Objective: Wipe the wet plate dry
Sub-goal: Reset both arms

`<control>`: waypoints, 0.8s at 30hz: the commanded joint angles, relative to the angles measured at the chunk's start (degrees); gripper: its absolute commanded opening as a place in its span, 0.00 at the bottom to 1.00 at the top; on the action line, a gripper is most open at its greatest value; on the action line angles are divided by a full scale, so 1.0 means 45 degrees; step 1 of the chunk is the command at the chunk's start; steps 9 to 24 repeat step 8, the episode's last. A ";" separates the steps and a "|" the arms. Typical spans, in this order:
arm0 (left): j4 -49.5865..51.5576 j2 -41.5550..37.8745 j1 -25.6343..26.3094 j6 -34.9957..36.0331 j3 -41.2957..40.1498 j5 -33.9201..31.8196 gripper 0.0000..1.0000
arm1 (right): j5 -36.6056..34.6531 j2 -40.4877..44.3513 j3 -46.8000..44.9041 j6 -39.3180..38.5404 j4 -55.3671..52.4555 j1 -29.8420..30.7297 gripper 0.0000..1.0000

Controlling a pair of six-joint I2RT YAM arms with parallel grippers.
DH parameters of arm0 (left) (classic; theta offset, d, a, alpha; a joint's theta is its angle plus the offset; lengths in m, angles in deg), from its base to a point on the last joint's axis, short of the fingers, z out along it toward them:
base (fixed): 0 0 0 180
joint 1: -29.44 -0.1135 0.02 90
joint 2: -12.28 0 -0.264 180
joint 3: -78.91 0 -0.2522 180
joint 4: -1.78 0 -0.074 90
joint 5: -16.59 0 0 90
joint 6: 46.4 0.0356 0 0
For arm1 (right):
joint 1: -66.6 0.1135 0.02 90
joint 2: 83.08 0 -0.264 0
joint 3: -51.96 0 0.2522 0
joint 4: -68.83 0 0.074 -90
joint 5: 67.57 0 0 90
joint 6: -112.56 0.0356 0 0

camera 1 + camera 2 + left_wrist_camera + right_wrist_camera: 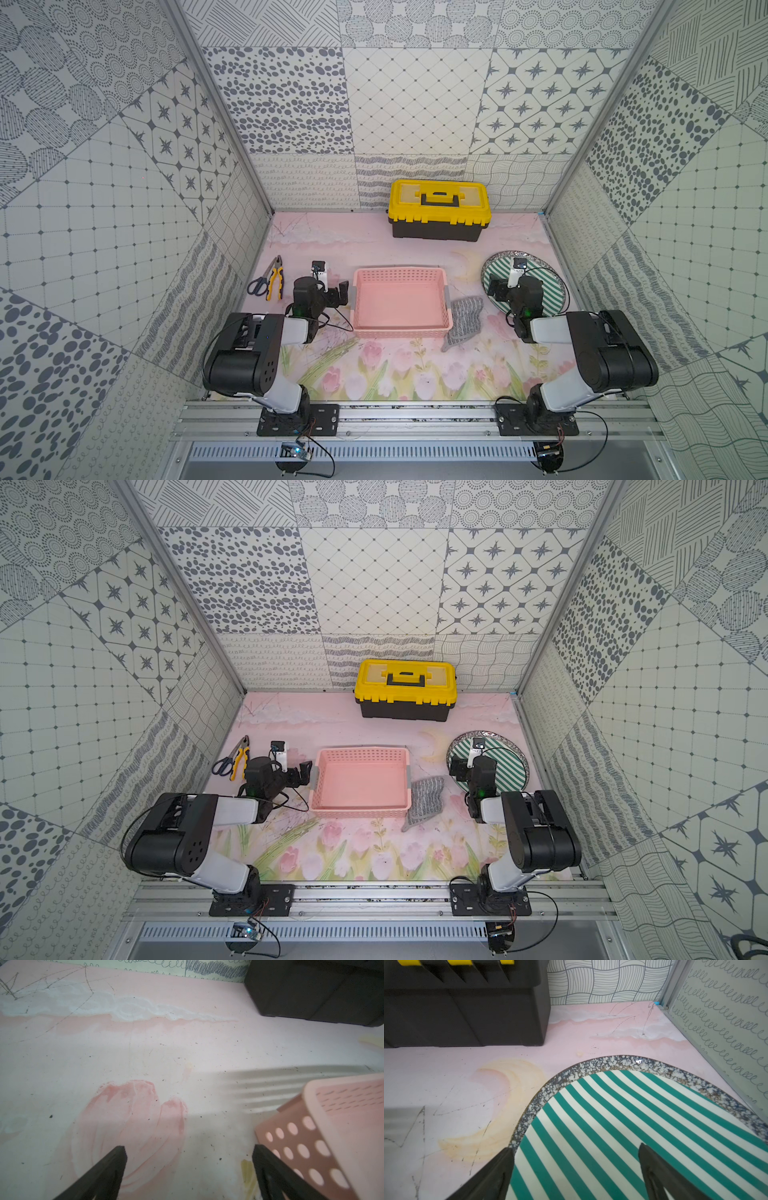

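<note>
Okay, quick risk pass. Both tools are spread wide and hold nothing: the right tool [575,1147] hangs over the near part of the plate [623,1126], and the left tool [188,1146] is over bare tabletop [395,374] just beside the basket [399,272].

The plate lies flat at the right side of the tabletop, close to the side wall, green stripes up. The cloth [465,320] lies flat between basket and plate, its edge at the basket's wall. I can't tell whether they touch.

What could bite you:
- Nothing is holding the cloth. If you lower the right tool now, bare fingers meet the glaze: no drying, maybe a scrape.
- The plate is likely slick. I see one glint on the speckled rim and can't tell wetness elsewhere. Wipe with nothing pinning it and it could skate toward the wall.
- The cloth is thin and flat, so a shallow pinch may close on nothing. A deep one jams the fingertips into the tabletop.
- With the cloth so near the basket, dragging it out could tug the basket along.
- The left arm has to get round the basket to reach the plate, and a low sweep would knock it.

The toolbox [439,208], scissors [257,286] and pliers [275,278] are well apart from all this.
</note>
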 commanded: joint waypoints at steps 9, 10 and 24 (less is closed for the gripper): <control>-0.0874 0.0077 0.0105 -0.0070 0.0014 -0.0413 1.00 | 0.0172 0.0100 0.0249 -0.0166 0.0758 -0.0028 0.97; -0.0874 0.0077 0.0105 -0.0070 0.0014 -0.0413 1.00 | 0.0172 0.0100 0.0249 -0.0166 0.0758 -0.0028 0.97; -0.0874 0.0077 0.0105 -0.0070 0.0014 -0.0413 1.00 | 0.0172 0.0100 0.0249 -0.0166 0.0758 -0.0028 0.97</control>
